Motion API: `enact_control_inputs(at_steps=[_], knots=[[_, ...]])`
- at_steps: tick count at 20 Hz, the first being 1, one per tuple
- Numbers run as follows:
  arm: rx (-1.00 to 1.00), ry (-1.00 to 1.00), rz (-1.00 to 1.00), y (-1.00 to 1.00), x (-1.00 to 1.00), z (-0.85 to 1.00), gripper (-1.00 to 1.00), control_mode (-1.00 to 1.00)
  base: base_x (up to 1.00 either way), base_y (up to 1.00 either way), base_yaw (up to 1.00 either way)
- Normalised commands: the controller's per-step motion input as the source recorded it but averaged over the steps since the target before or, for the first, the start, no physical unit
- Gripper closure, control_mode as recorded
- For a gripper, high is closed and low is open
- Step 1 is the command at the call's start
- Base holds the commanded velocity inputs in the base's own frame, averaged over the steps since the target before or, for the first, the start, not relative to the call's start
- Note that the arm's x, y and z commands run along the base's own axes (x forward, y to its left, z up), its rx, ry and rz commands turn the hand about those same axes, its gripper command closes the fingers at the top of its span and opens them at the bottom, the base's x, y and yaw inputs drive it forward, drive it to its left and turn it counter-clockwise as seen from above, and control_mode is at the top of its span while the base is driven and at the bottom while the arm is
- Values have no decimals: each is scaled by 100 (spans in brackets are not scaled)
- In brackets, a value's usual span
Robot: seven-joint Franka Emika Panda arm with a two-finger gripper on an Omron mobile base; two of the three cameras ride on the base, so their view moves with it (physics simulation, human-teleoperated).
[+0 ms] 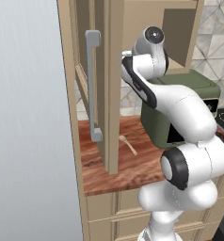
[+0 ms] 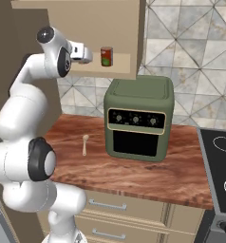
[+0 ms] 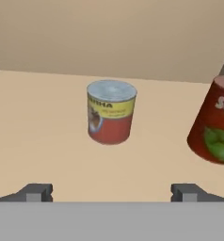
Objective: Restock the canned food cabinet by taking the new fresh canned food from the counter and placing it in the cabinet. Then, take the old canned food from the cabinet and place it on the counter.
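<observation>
Dark two-finger gripper is spread wide, empty | silver-lidded red-and-yellow can is seen upright ahead on tan cabinet shelf | red-and-green can stands just beside | risk: neighbour could be knocked over if the approach drifts sideways.

Red-and-green can cut off (right edge).

The back wall at the upper right has grey stone tiles shaped like triangles. A black stove top sits at the right edge. Tan drawers with grey handles run along the bottom. A big grey wall fills the left side.
</observation>
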Motion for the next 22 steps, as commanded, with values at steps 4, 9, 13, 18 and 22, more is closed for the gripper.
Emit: enact_control_inputs(at_steps=[4,9,13,18,22], knots=[[3,0,0,0,31,-3,-100,-100,0,0,0],[1,0,0,0,30,0,-100,-100,0,0,0],[0,0,0,0,26,0,-100,-100,0,0,0],[0,0,0,1,23,0,-100,-100,0,0,0],[0,0,0,1,18,0,-100,-100,0,0,0]])
